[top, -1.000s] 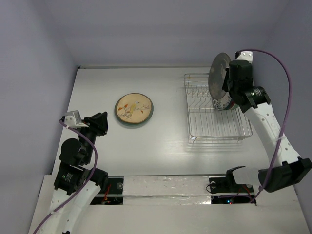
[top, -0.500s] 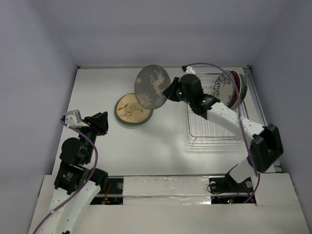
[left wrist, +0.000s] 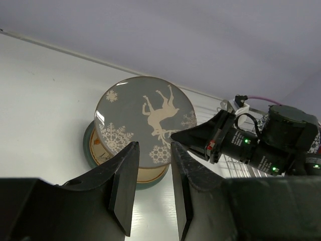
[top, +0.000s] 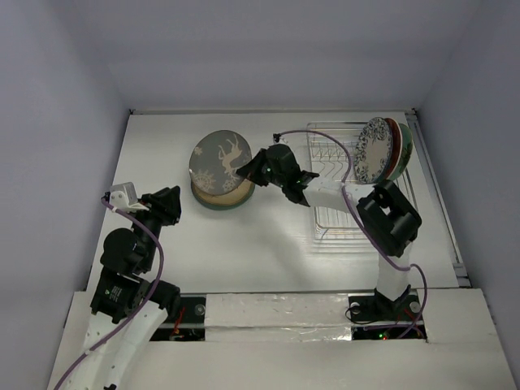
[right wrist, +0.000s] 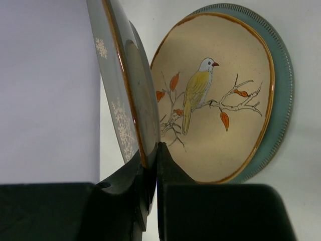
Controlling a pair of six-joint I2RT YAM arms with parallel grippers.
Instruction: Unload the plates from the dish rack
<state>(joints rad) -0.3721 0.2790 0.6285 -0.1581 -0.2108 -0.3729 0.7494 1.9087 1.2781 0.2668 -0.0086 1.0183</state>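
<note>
Tightly, right jaws pinching reindeer plate (top: pixel 218 158) rim, left jaws parted, empty

Grey reindeer plate (top: pixel 218 158), clamped in the right gripper (top: pixel 255 169), has been carried from above the dish rack (top: pixel 349 218) leftward. It now stands tilted over the bird plate (top: pixel 230 200), lower than half a second ago. The right arm (top: pixel 390 219) has swung left and folded, with its elbow over the rack.
</note>
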